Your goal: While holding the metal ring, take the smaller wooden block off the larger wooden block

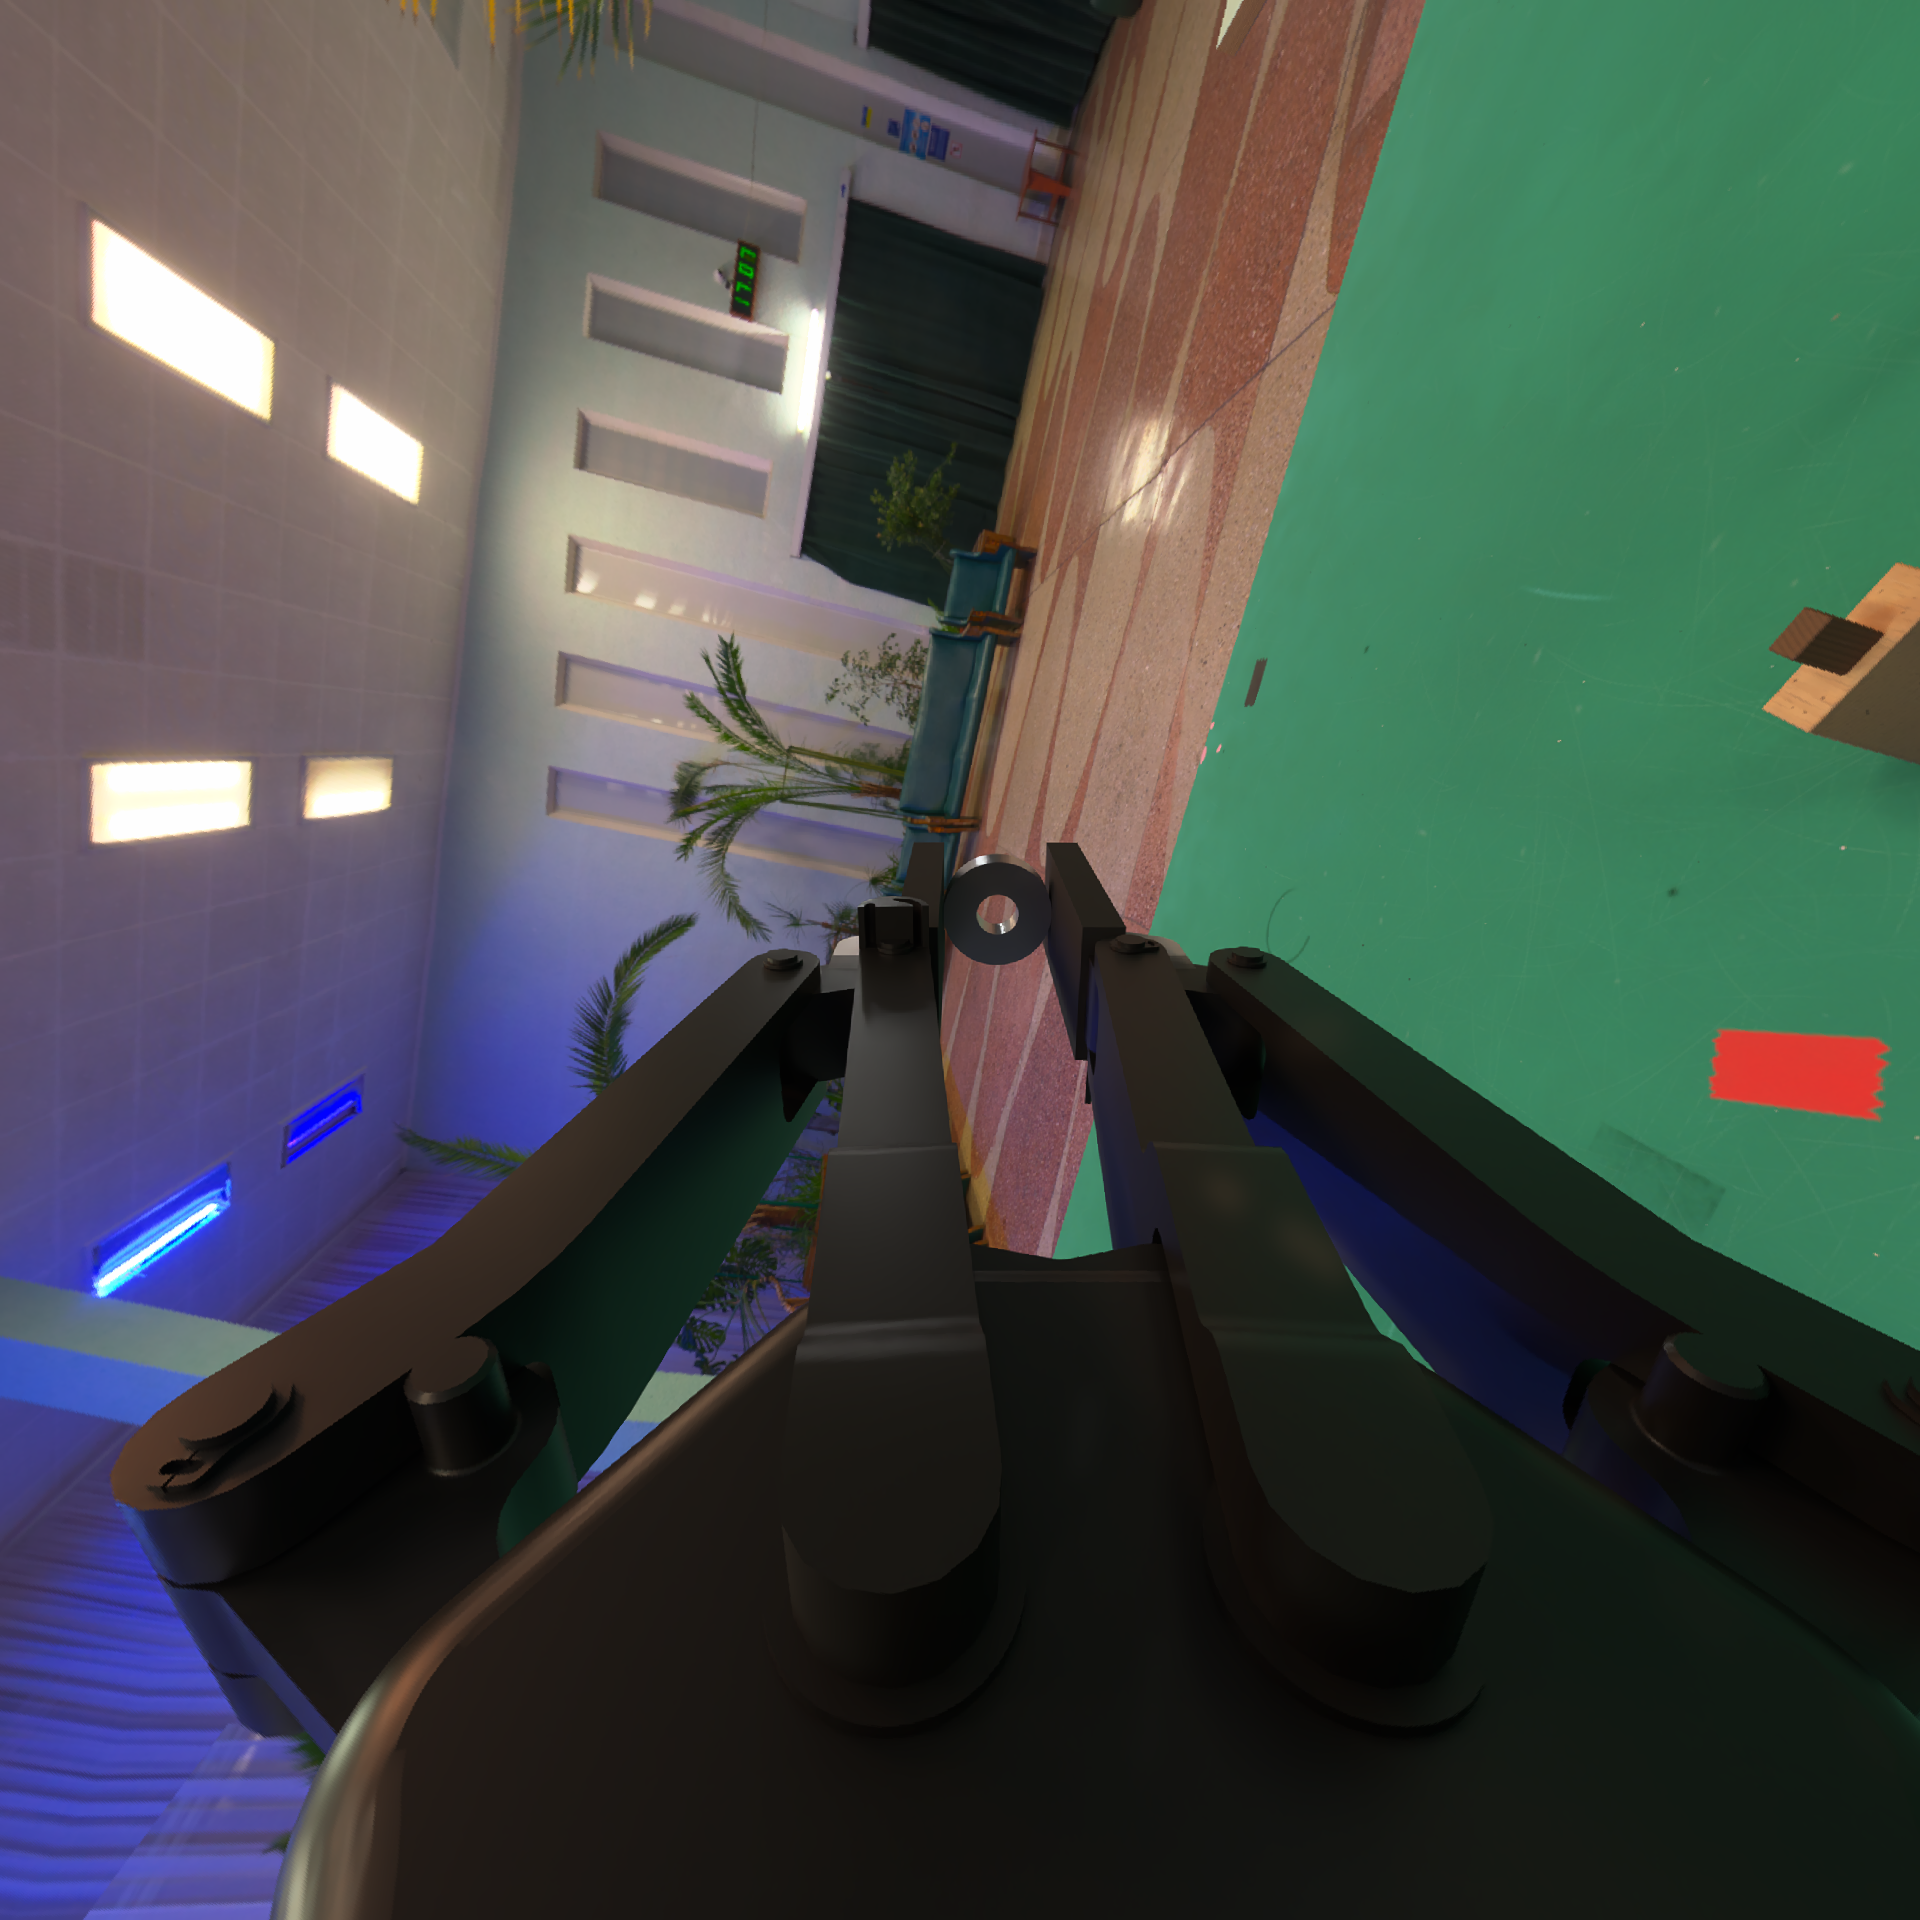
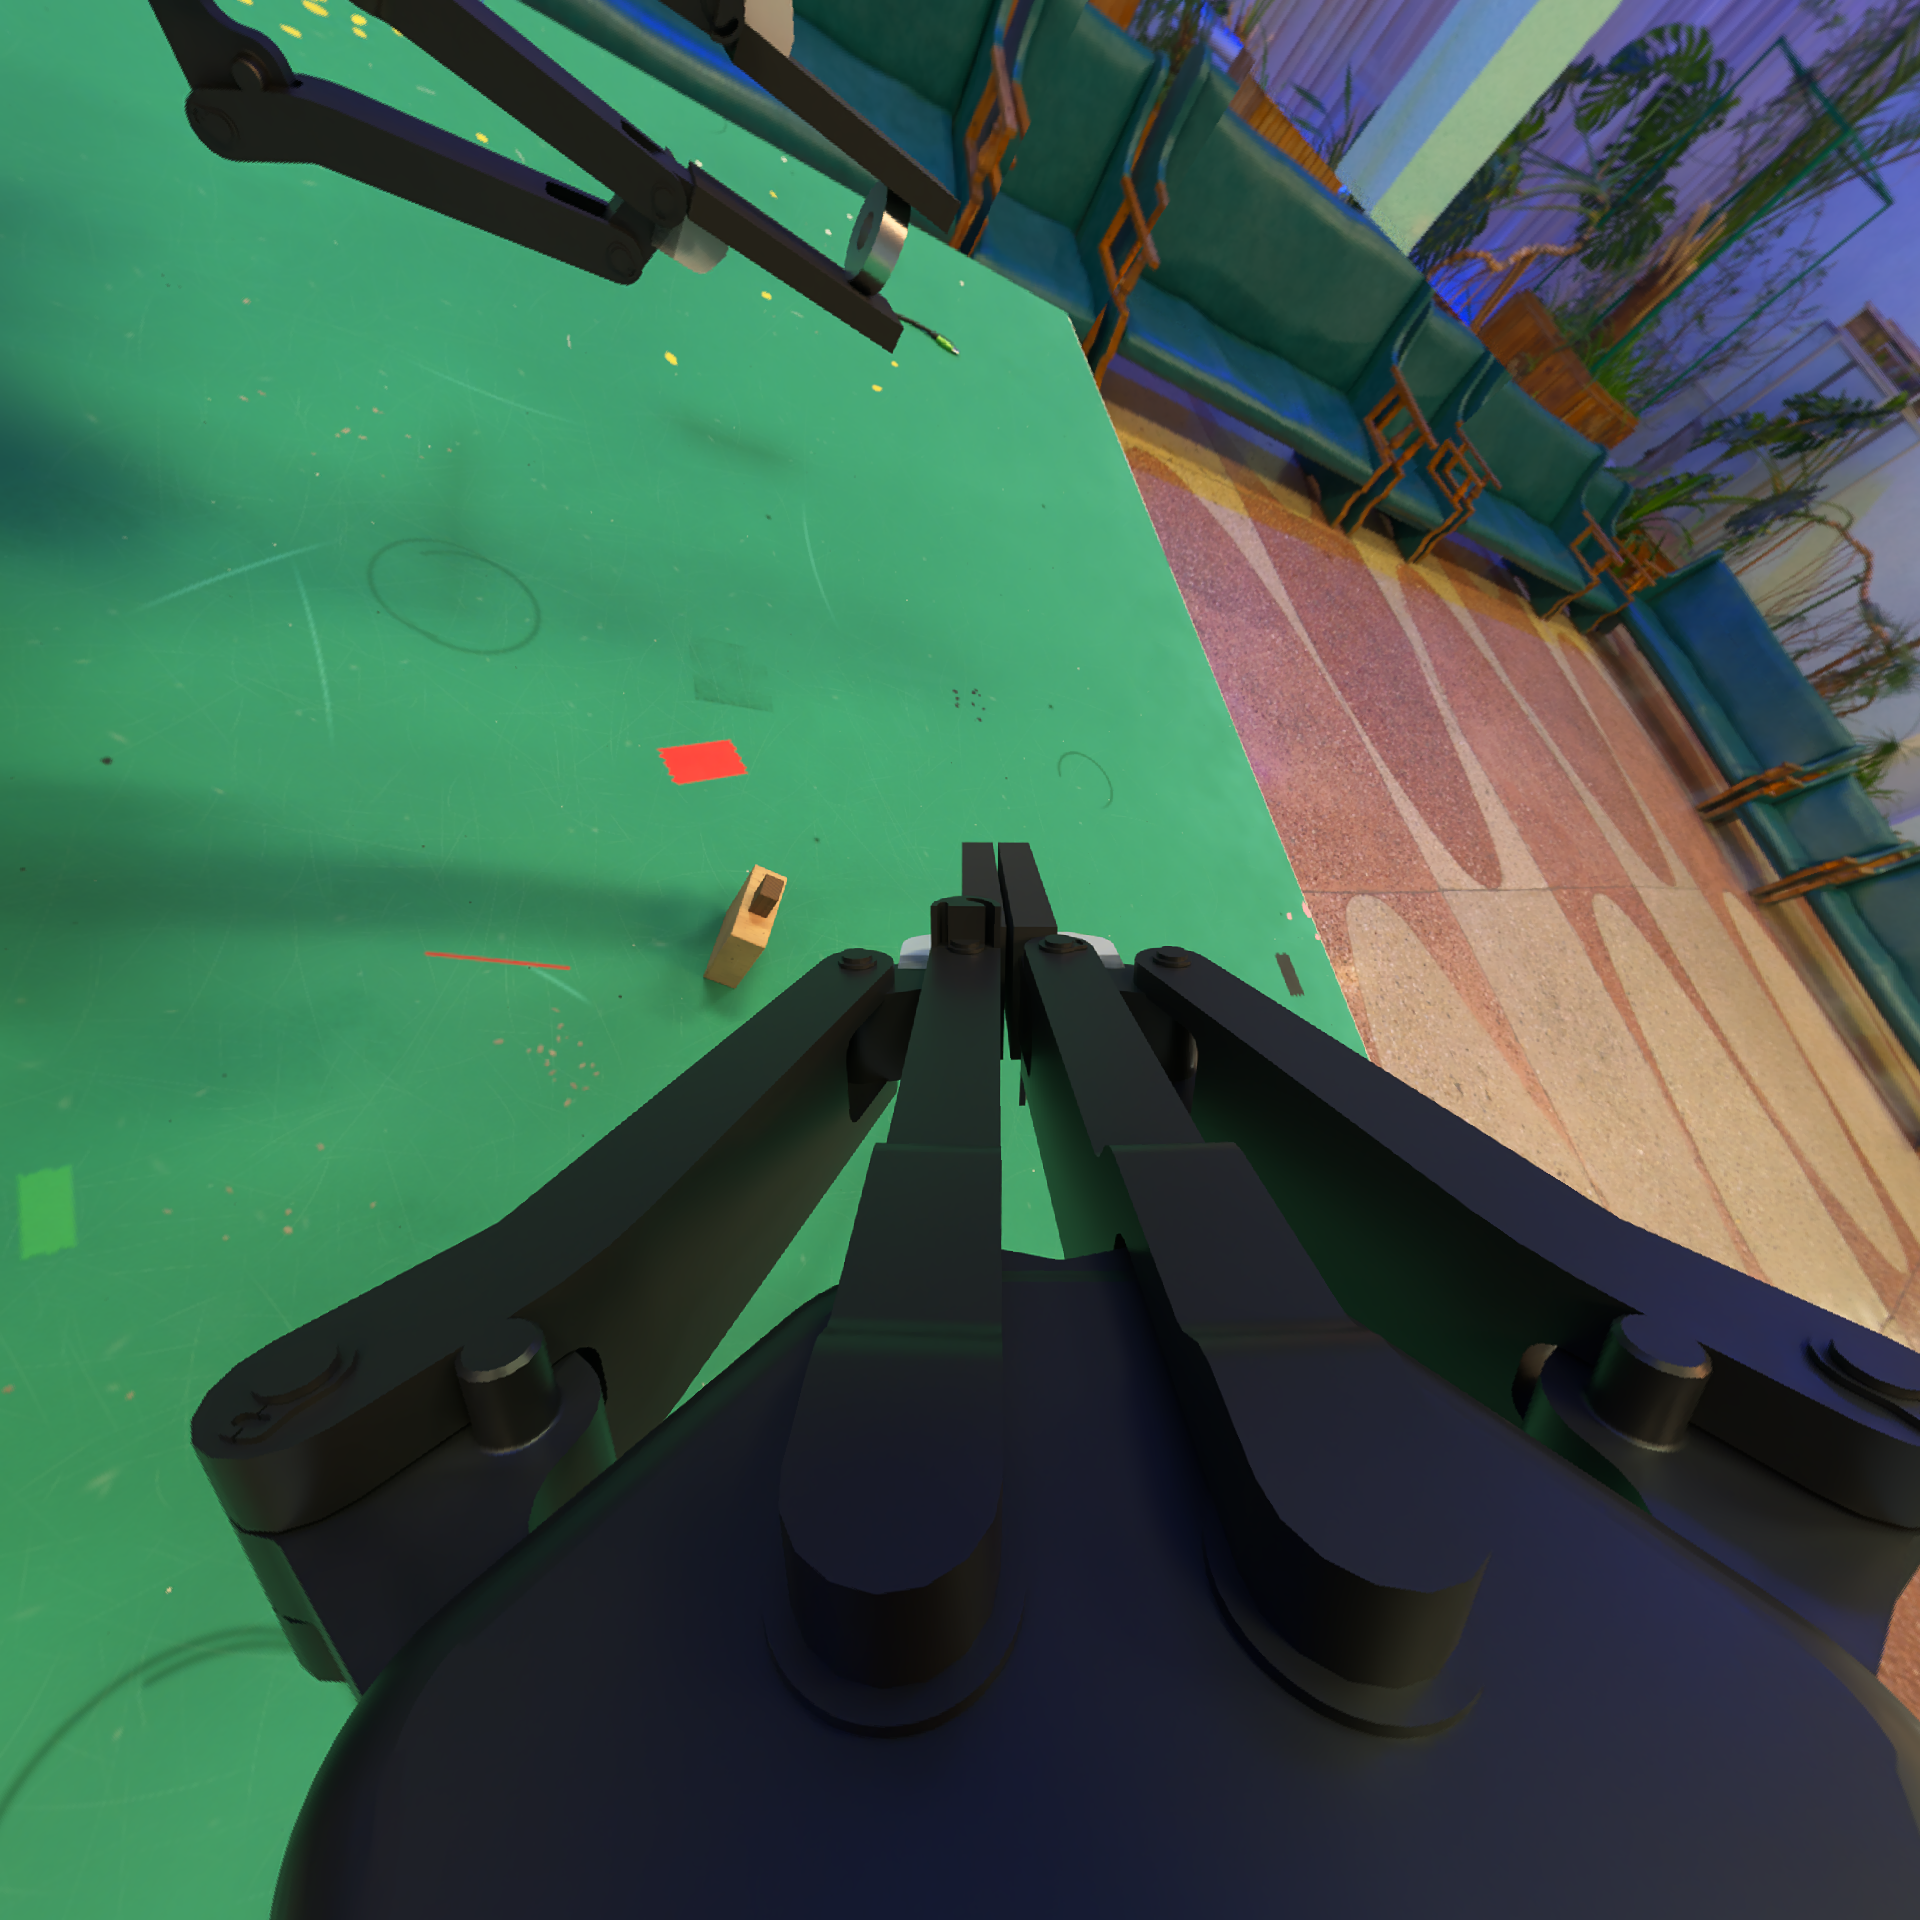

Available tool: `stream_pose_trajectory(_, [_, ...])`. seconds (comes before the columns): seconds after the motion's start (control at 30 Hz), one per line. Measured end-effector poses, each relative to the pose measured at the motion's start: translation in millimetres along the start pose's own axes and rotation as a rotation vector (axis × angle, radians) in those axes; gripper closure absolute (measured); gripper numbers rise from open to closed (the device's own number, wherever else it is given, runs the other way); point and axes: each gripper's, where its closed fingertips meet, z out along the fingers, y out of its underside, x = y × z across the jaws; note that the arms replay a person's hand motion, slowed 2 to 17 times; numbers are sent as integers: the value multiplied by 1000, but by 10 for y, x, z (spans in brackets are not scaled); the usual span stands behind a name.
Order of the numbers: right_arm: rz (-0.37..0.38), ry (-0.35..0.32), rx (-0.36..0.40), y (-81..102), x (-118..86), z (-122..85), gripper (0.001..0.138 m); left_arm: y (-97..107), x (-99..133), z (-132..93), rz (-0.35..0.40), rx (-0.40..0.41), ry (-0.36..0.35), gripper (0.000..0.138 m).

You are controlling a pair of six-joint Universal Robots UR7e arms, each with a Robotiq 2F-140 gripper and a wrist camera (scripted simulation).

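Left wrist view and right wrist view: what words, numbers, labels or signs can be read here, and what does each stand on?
Hanging dark sign, green lit characters, in the hall past the table: bears writing, not copied here.
Blue notice on the far wall: too small to read.
Metal ring, larger wooden block, smaller wooden block, red tape: no writing shows.

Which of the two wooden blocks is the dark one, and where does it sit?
The smaller wooden block is the dark brown one. It sits on top of the pale larger wooden block, which stands on the green table.
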Motion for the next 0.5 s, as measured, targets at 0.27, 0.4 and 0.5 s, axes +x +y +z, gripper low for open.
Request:
stream_pose_trajectory(0.27, [-25, -39, -55, -60, 64, -27, 138, -70, 49, 13, 17, 7, 11, 113])
stream_pose_trajectory(0.4, [-30, -71, -87, -87, 65, -33, 138, -101, 68, 22, 24, 8, 15, 113])
stream_pose_trajectory(0.5, [-34, -98, -113, -109, 61, -38, 138, -124, 83, 29, 30, 9, 18, 113])
